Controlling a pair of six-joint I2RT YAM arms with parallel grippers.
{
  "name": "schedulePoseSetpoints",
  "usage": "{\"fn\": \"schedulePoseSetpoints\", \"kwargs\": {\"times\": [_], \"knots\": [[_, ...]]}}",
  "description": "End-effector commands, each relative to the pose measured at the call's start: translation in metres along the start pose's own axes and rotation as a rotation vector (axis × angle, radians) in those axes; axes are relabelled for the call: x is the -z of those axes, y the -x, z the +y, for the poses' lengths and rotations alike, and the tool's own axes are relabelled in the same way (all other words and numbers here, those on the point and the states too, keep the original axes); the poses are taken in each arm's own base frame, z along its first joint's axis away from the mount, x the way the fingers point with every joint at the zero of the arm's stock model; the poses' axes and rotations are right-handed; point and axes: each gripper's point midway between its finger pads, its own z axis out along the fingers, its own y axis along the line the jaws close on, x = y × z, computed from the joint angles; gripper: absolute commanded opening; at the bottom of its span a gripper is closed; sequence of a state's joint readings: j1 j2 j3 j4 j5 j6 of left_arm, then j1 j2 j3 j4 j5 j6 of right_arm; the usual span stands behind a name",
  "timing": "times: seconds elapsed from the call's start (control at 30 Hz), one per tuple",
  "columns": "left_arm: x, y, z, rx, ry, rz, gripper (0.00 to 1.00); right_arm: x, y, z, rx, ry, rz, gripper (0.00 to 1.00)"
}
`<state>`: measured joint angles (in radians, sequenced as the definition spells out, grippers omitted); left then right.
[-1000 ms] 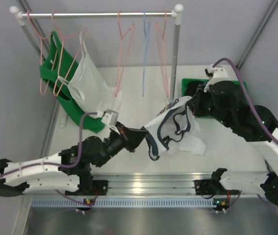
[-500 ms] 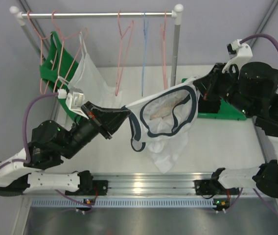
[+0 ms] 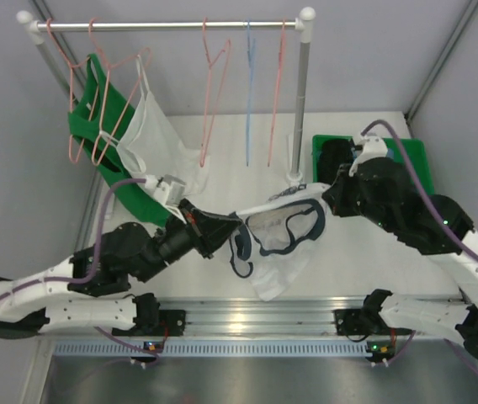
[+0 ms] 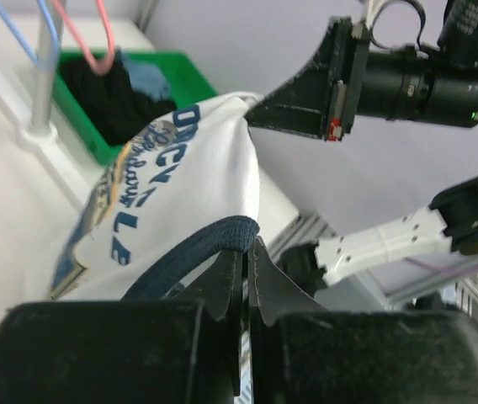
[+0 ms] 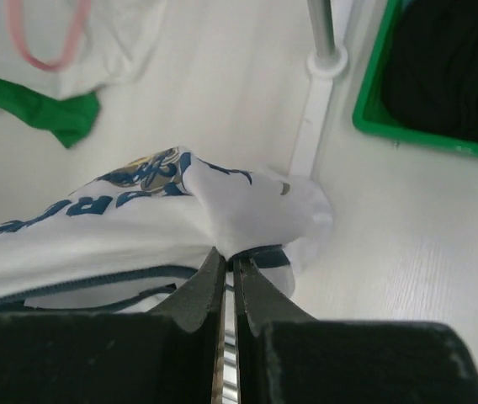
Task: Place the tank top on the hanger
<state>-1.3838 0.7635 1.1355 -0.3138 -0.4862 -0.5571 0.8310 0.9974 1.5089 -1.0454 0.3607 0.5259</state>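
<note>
The tank top (image 3: 283,240), white with navy trim and a blue-and-yellow print, hangs stretched between both grippers above the table. My left gripper (image 3: 232,229) is shut on its navy trim at the left end; the left wrist view shows the trim (image 4: 222,240) pinched at the tips. My right gripper (image 3: 326,199) is shut on the right end; the right wrist view shows the white cloth (image 5: 252,210) bunched at its tips. Two bare pink hangers (image 3: 211,118) (image 3: 278,93) hang on the rail behind, apart from the top.
A light blue hanger (image 3: 248,93) hangs between the pink ones. A green top (image 3: 104,126) and a plain white top (image 3: 151,135) hang on pink hangers at the left. The rack's right post (image 3: 300,109) stands beside a green bin (image 3: 420,156) of dark clothes.
Both grippers have come lower and closer together with the tank top, after holding it stretched wide and higher. The top now sags more between them.
</note>
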Motion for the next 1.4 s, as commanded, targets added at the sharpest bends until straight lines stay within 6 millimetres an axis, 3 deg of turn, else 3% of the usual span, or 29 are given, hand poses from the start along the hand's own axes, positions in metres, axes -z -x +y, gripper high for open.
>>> {"fn": "schedulePoseSetpoints", "kwargs": {"times": [0.0, 0.1, 0.17, 0.3, 0.37, 0.4, 0.43, 0.5, 0.53, 0.6, 0.63, 0.7, 0.73, 0.83, 0.87, 0.97, 1.17, 1.23, 1.37], "knots": [[-0.004, -0.089, 0.019, 0.142, -0.008, 0.169, 0.00, -0.024, -0.060, -0.019, -0.046, -0.058, 0.094, 0.00], [-0.005, -0.145, 0.040, 0.216, 0.015, 0.252, 0.00, -0.034, -0.085, -0.028, -0.059, -0.090, 0.135, 0.00], [-0.004, -0.165, 0.059, 0.231, 0.064, 0.273, 0.00, -0.049, -0.101, -0.031, -0.044, -0.115, 0.172, 0.00], [-0.006, -0.170, 0.098, 0.229, 0.159, 0.262, 0.00, -0.082, -0.115, -0.024, -0.008, -0.132, 0.214, 0.00], [-0.010, -0.170, 0.132, 0.252, 0.216, 0.263, 0.00, -0.105, -0.117, -0.018, -0.005, -0.133, 0.233, 0.00], [-0.012, -0.169, 0.144, 0.264, 0.232, 0.263, 0.00, -0.111, -0.115, -0.015, 0.004, -0.128, 0.233, 0.00], [-0.017, -0.156, 0.169, 0.283, 0.278, 0.215, 0.00, -0.118, -0.113, -0.013, 0.000, -0.128, 0.231, 0.00], [-0.017, -0.166, 0.183, 0.308, 0.269, 0.265, 0.00, -0.135, -0.110, -0.001, -0.004, -0.097, 0.241, 0.00], [-0.020, -0.157, 0.200, 0.306, 0.299, 0.236, 0.00, -0.141, -0.109, 0.002, -0.008, -0.093, 0.239, 0.01], [-0.023, -0.168, 0.211, 0.325, 0.308, 0.289, 0.00, -0.154, -0.111, 0.007, -0.007, -0.084, 0.260, 0.08], [-0.025, -0.168, 0.218, 0.329, 0.316, 0.288, 0.00, -0.160, -0.109, 0.008, -0.011, -0.080, 0.257, 0.19], [-0.030, -0.174, 0.221, 0.336, 0.307, 0.308, 0.00, -0.166, -0.113, 0.009, -0.001, -0.078, 0.275, 0.29], [-0.030, -0.177, 0.224, 0.333, 0.312, 0.316, 0.00, -0.166, -0.113, 0.009, 0.003, -0.074, 0.277, 0.40], [-0.027, -0.182, 0.231, 0.335, 0.339, 0.329, 0.00, -0.157, -0.110, 0.004, 0.002, -0.070, 0.248, 0.56], [-0.026, -0.182, 0.233, 0.337, 0.346, 0.328, 0.00, -0.147, -0.104, 0.003, -0.008, -0.058, 0.218, 0.57], [-0.024, -0.178, 0.234, 0.342, 0.350, 0.320, 0.00, -0.130, -0.109, -0.011, -0.022, -0.080, 0.203, 0.55], [-0.020, -0.177, 0.234, 0.336, 0.371, 0.344, 0.00, -0.112, -0.157, -0.044, -0.038, -0.137, 0.259, 0.47], [-0.020, -0.175, 0.233, 0.333, 0.366, 0.348, 0.00, -0.113, -0.176, -0.054, -0.043, -0.162, 0.291, 0.47], [-0.022, -0.173, 0.231, 0.331, 0.357, 0.352, 0.00, -0.117, -0.191, -0.056, -0.059, -0.156, 0.312, 0.45]]}}
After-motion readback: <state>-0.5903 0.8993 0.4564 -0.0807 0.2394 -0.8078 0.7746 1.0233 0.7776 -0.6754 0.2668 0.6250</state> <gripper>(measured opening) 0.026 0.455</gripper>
